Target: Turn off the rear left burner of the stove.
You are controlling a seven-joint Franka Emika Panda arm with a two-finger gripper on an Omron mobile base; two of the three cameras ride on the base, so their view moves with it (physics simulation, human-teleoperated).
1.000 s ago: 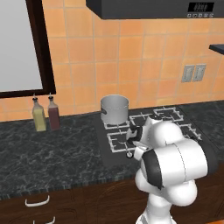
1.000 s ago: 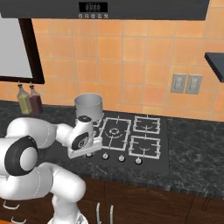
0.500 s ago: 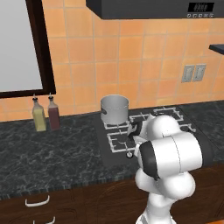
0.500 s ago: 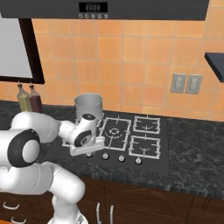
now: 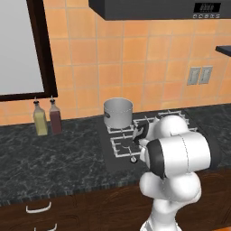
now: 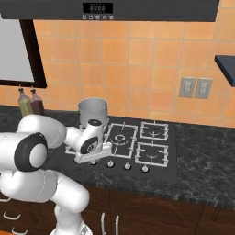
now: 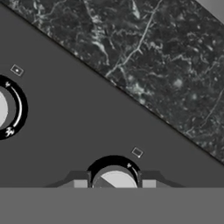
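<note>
Fingertips [image 7: 80,183] sit on either side of a round silver knob [image 7: 114,180], clamped on it; gripper [image 7: 114,183] looks straight down at the stove [image 7: 65,127]. A second knob [image 7: 3,108] lies well off to one side of the fingers. Rear left burner [image 6: 97,130], carrying the steel pot [image 6: 92,111], lies beyond the fingers. Step in hand, as judged: grasp made, turn not yet done. Next: rotate the wrist to off without slipping.

The arm's white shell hides the gripper and part of the stove [image 5: 118,152] in the left base view; in the hand view a second knob [image 7: 5,108] is cut by the left edge, and the markings ringing the near knob [image 7: 115,179] are too small to read.
</note>
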